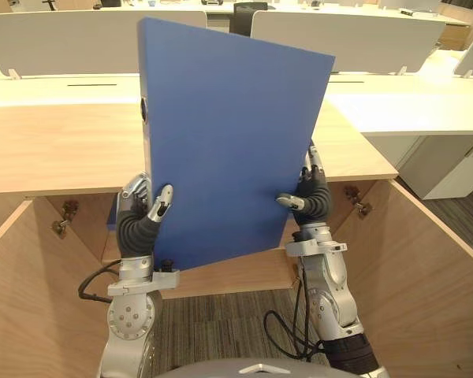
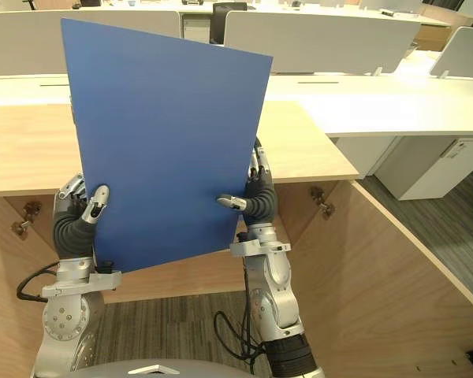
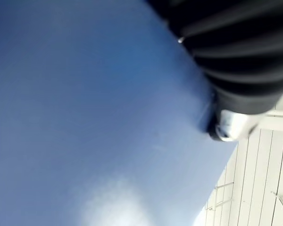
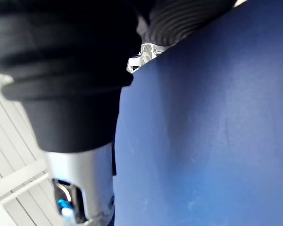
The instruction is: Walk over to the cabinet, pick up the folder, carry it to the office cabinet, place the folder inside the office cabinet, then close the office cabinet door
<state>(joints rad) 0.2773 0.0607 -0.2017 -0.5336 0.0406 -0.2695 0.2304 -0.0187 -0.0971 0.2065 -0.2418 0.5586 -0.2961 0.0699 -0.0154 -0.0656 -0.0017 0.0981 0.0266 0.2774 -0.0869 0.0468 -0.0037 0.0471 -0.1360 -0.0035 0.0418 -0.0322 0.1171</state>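
Folder (image 1: pixel 236 142) upright before cabinet (image 1: pixel 39 150), one edge gripped by left robot hand (image 1: pixel 138 220), right robot hand (image 1: pixel 314 201) open around the other

Folder (image 1: pixel 236 142): solid mid-blue, no pattern, with a darker shade along the spine edge. Left hand (image 1: pixel 139 219) and right hand (image 1: pixel 314 197): silver fingers, black ribbed covers. Cabinet (image 1: pixel 55 150): light wood on the top, with fine grain running across it. Cabinet doors (image 1: pixel 426 268): warmer, browner wood tone with faint grain. Hinges (image 1: pixel 63 219): dull bronze. Desks (image 1: pixel 410 106): plain cream-white. Partition panels (image 1: pixel 63 39): plain pale grey-white. Carpet (image 1: pixel 221 323): grey, streaked with thin darker and lighter lines. Drawer unit (image 1: pixel 457 169): white.
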